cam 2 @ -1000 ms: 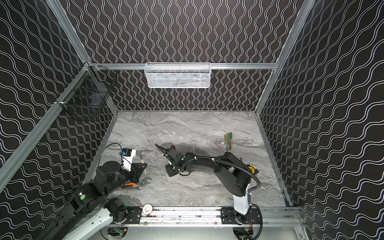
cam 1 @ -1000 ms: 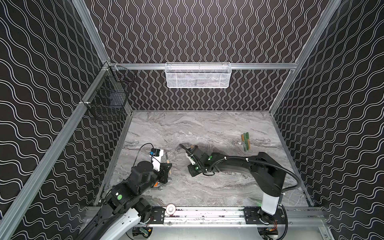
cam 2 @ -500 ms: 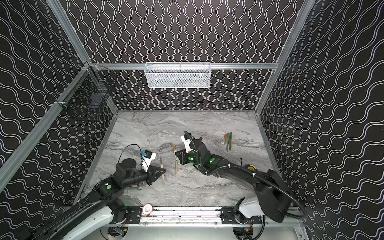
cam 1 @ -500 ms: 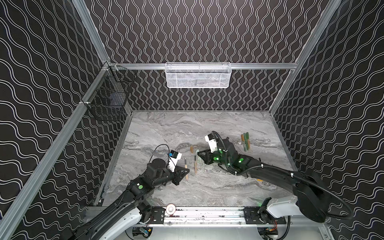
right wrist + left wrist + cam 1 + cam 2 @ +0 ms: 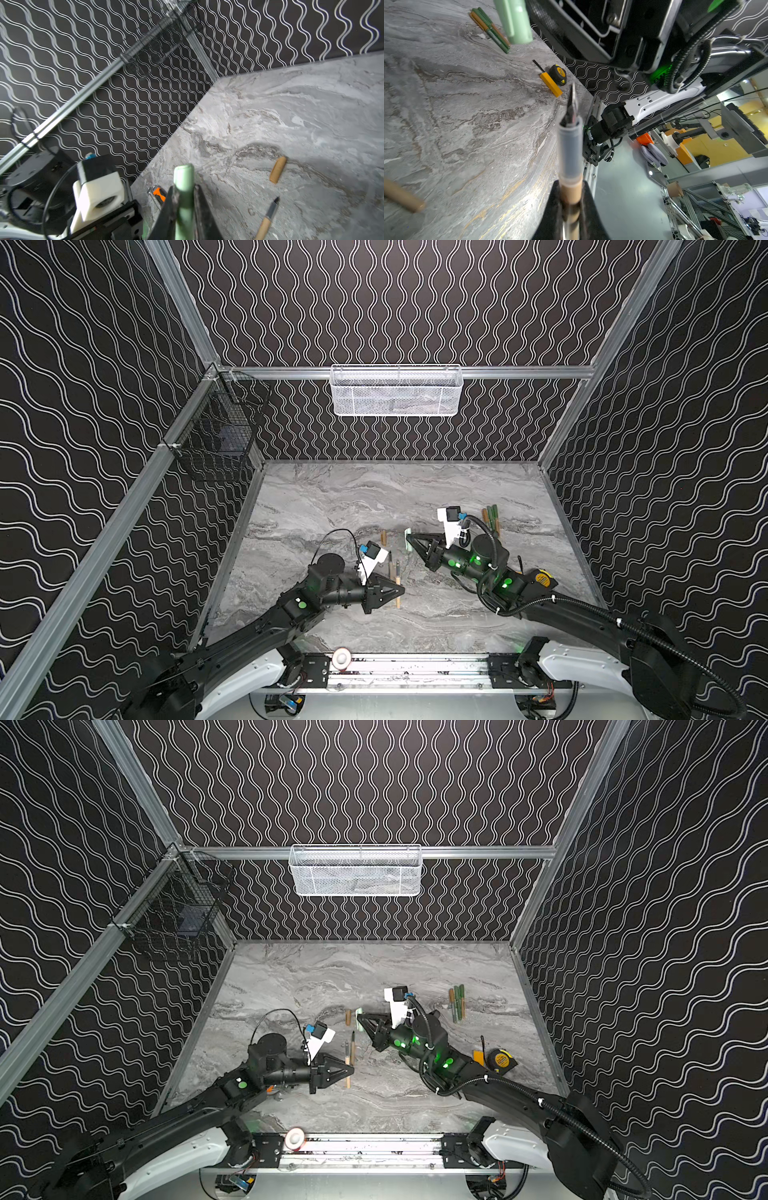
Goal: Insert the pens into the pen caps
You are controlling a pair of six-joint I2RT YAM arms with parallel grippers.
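My left gripper (image 5: 402,592) (image 5: 351,1071) (image 5: 570,187) is shut on a tan pen (image 5: 570,158) with a grey grip and a bare dark nib, held above the table. My right gripper (image 5: 409,537) (image 5: 359,1016) (image 5: 182,189) is shut on a pale green pen cap (image 5: 184,178) (image 5: 513,20), farther back and apart from the nib. Another tan pen (image 5: 390,568) (image 5: 353,1048) (image 5: 268,218) lies on the table between the grippers. A tan pen cap (image 5: 383,536) (image 5: 348,1017) (image 5: 278,172) lies just left of the right gripper.
A few green and tan capped pens (image 5: 490,520) (image 5: 457,1002) (image 5: 490,29) lie at the back right. A tape measure (image 5: 500,1060) and a yellow block (image 5: 478,1056) sit by the right arm. An orange-handled wrench (image 5: 159,194) lies under the left arm. Baskets (image 5: 397,391) (image 5: 220,435) hang on the walls.
Both grippers have moved right. The right one now sits farther back with the green cap. The left one holds the tan pen nearer the middle.
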